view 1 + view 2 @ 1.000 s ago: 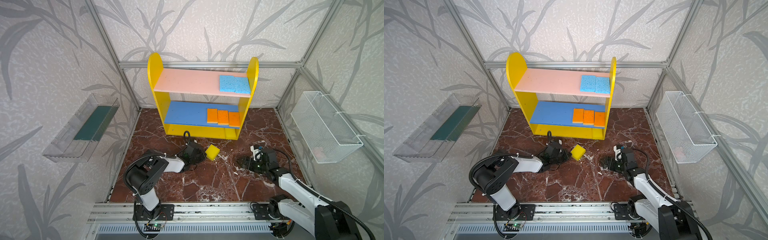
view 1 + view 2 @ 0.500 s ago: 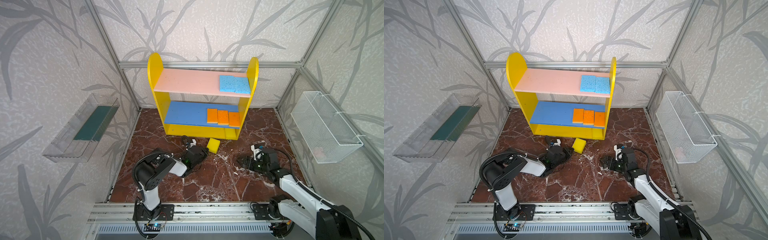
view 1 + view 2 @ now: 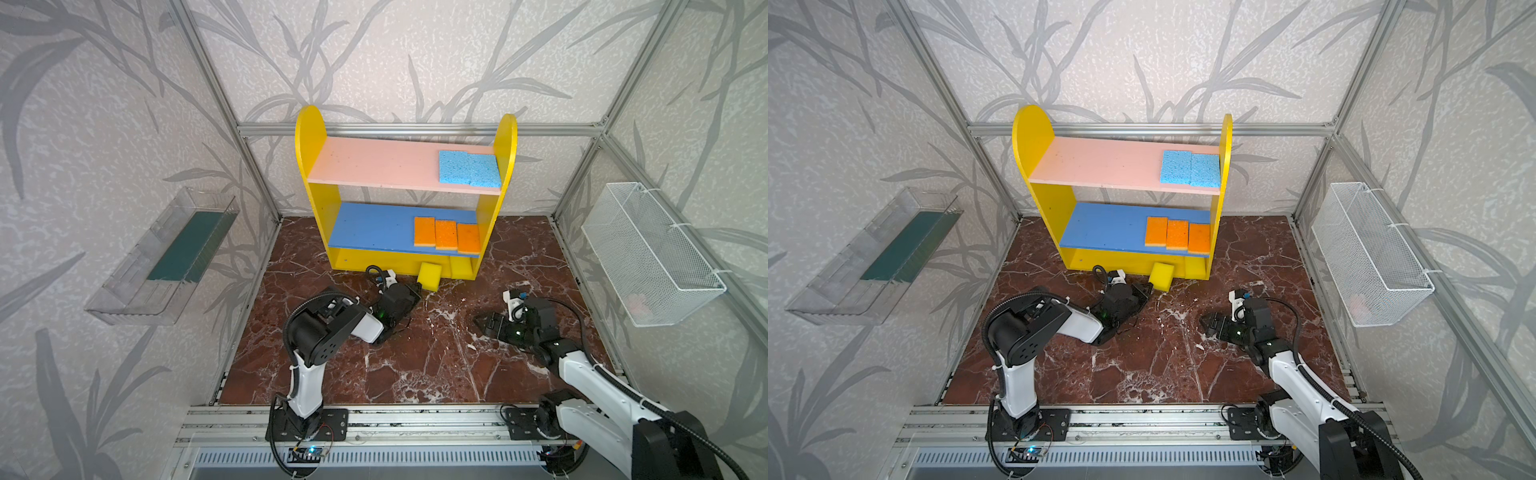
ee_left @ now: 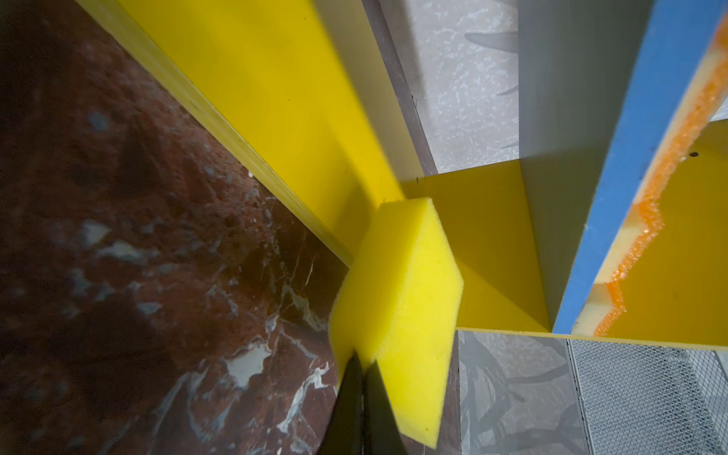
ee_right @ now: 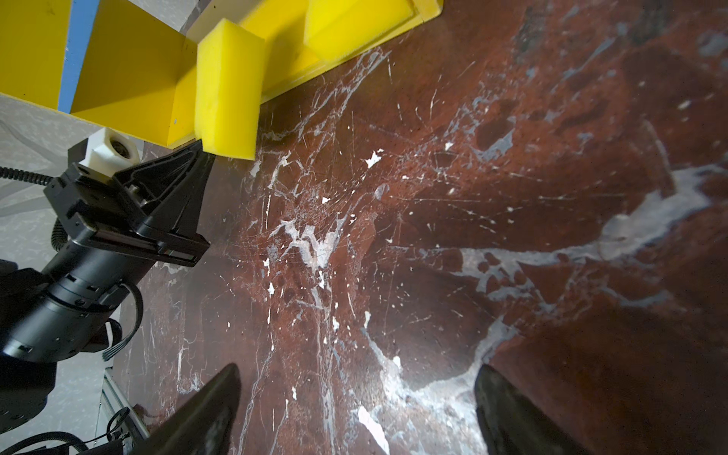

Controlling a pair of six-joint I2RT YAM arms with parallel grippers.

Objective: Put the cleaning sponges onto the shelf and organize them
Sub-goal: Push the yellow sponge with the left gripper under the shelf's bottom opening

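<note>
At the yellow base of the shelf (image 3: 303, 137), your left gripper (image 4: 364, 360) pinches 1 corner of the yellow sponge (image 3: 429, 276), fingers shut tight; the sponge stands tilted at the base's front edge; lay it flat inside, just beside the 2nd yellow sponge (image 3: 459, 266); release only once it rests; keep the right gripper (image 5: 356, 370), wide and empty, clear.

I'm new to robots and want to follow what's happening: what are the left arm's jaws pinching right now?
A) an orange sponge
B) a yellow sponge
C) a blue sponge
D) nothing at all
B: in the left wrist view the left jaws are closed on a corner of the yellow sponge at the base of the shelf, while the blue sponges and orange sponges lie untouched on its boards.
</note>
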